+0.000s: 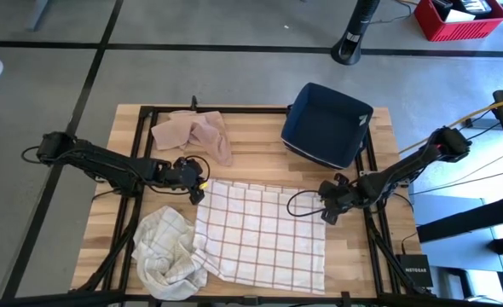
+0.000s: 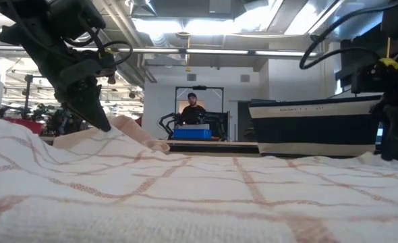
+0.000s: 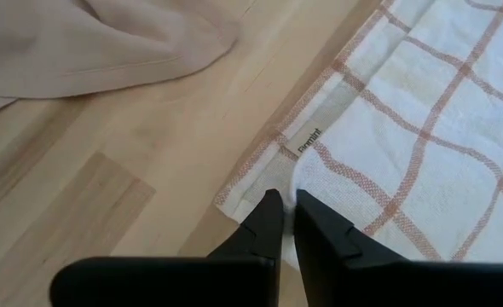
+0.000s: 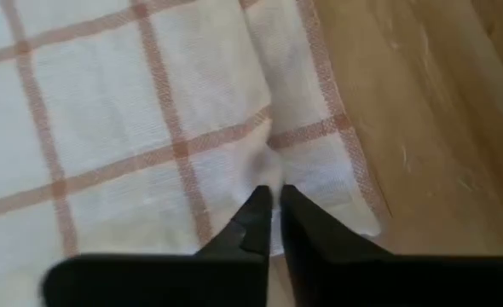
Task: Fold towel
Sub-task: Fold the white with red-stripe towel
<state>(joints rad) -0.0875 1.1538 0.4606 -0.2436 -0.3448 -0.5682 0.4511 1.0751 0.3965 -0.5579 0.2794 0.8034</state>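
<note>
The checked towel [image 1: 264, 234], white with reddish-brown grid lines, lies spread flat across the front centre of the wooden table [image 1: 260, 162]. In the low view the towel [image 2: 199, 196] fills the foreground.

Left gripper [image 1: 198, 189]: positioned at the towel's far left corner. In the left wrist view the gripper [image 3: 284, 211] has its fingers closed to a narrow slit, pinching the hemmed corner of the towel [image 3: 405, 128], with the small label on the hem just beyond the tips.

Right gripper [image 1: 327, 211]: positioned at the towel's far right corner. In the right wrist view the gripper [image 4: 273, 200] has its fingers nearly together, pinching a raised pucker of the towel [image 4: 132, 119] close to its edge, with bare table [image 4: 439, 111] beside it.

Crumpled white cloth [image 1: 168, 256]: lies at the front left of the table, touching the towel's left edge.

Beige cloth [image 1: 193, 134]: lies bunched at the far left of the table, beyond the left gripper and apart from the towel.

Dark blue bin [image 1: 326, 124]: stands at the far right of the table, beyond the towel's far edge.

A person [image 2: 193, 108] is in the room behind the table.
</note>
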